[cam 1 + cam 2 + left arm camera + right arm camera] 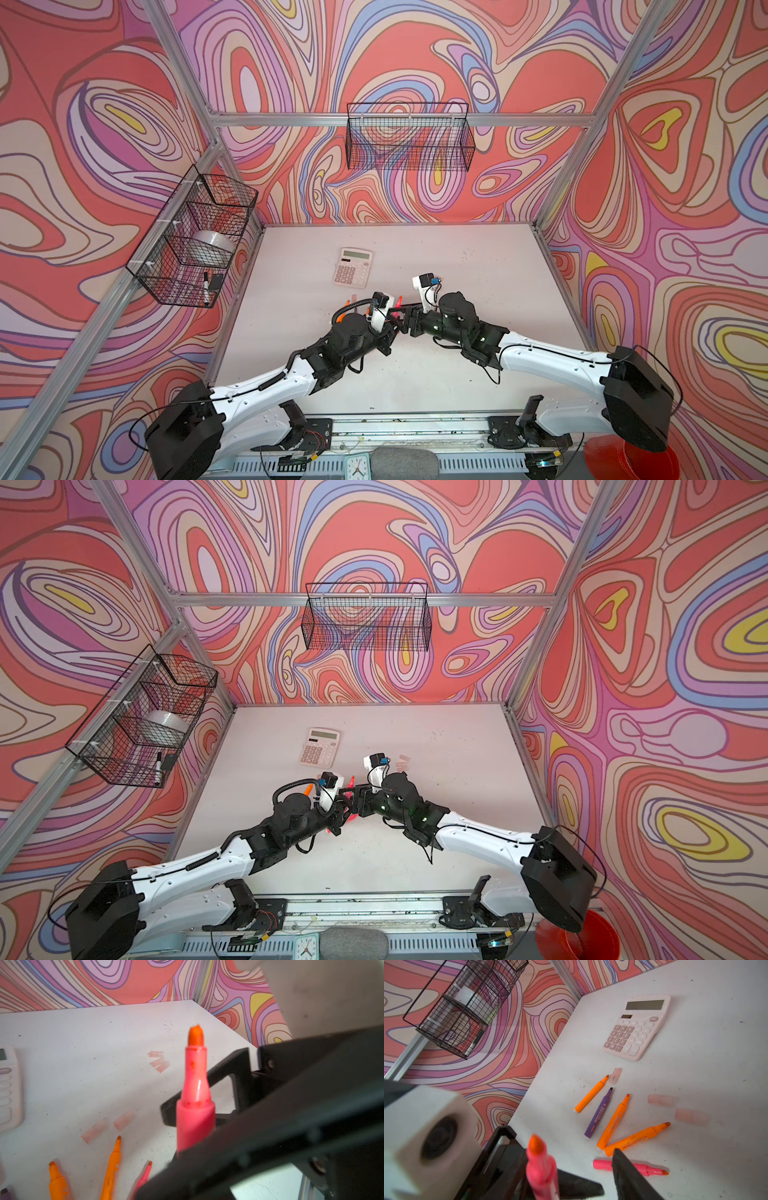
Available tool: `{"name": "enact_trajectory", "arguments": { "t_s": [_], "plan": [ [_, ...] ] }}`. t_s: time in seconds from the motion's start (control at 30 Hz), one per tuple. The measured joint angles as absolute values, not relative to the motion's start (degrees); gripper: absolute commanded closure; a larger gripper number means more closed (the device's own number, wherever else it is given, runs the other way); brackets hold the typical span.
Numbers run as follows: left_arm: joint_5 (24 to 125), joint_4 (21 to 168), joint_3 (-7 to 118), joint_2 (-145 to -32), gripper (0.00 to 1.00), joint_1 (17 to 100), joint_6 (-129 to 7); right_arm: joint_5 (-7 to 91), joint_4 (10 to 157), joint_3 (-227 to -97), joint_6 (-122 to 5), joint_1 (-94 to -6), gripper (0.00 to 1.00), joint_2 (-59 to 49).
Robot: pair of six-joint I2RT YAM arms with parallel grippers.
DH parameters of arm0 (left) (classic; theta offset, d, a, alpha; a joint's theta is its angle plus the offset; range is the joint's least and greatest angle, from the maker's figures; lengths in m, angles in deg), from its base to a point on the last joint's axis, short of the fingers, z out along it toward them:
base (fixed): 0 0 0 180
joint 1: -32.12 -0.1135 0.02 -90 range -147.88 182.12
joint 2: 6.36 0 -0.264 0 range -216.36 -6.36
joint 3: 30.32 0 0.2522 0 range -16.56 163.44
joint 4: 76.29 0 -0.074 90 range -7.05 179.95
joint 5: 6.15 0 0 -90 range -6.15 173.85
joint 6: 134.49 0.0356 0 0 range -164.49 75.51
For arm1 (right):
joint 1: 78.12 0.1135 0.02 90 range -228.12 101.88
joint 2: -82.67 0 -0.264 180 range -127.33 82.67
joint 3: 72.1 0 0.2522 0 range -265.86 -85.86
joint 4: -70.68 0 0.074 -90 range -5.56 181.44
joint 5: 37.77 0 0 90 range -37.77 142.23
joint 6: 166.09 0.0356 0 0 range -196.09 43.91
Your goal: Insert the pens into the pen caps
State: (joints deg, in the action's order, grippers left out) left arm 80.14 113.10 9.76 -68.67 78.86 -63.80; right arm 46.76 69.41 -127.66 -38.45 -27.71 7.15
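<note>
One pink pen (195,1118), long axis steeply raised, orange tip uppermost, clamped at its barrel by left pincer (393,320); right pincer (406,318) parted alongside.

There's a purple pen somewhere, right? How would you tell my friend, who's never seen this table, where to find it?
Find the pink calculator on the white table. Near its button end, the purple pen lies between an orange pen and a second orange pen. It is the only purple one, with a dark tip.
</note>
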Motion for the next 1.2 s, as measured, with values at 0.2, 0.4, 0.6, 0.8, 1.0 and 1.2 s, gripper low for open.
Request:
{"name": "enact_trajectory", "arguments": {
  "t_s": [0.2,0.4,0.6,0.8,1.0,1.2],
  "plan": [
    [81.34,113.52,7.03,-68.62,1.0,67.08,-72.2,52.33,72.43,-127.66,-39.34,-27.71,0.34,7.71],
    [81.96,111.92,6.35,-67.66,1.0,64.37,-75.21,59.65,79.58,-132.82,-39.04,-27.79,0.33,2.36],
    [80.34,112.42,6.22,-66.68,1.0,64.37,-75.65,67.85,93.02,-148.77,-39.58,-28.3,0.28,-12.55],
    [75.35,115.94,4.67,-65.78,1.0,64.37,-75.63,67.92,103.49,-161.3,-40.5,-30.68,0.29,-28.63],
    [72.62,118.44,3.6,-65.13,1.0,64.37,-75.63,66.56,110.5,-167.53,-41.13,-33.28,0.29,-36.81],
    [71.38,119.31,3.58,-65.13,1.0,64.37,-75.65,66.74,112.97,-168.53,-41.31,-33.37,0.31,-37.25]
  ]
}}
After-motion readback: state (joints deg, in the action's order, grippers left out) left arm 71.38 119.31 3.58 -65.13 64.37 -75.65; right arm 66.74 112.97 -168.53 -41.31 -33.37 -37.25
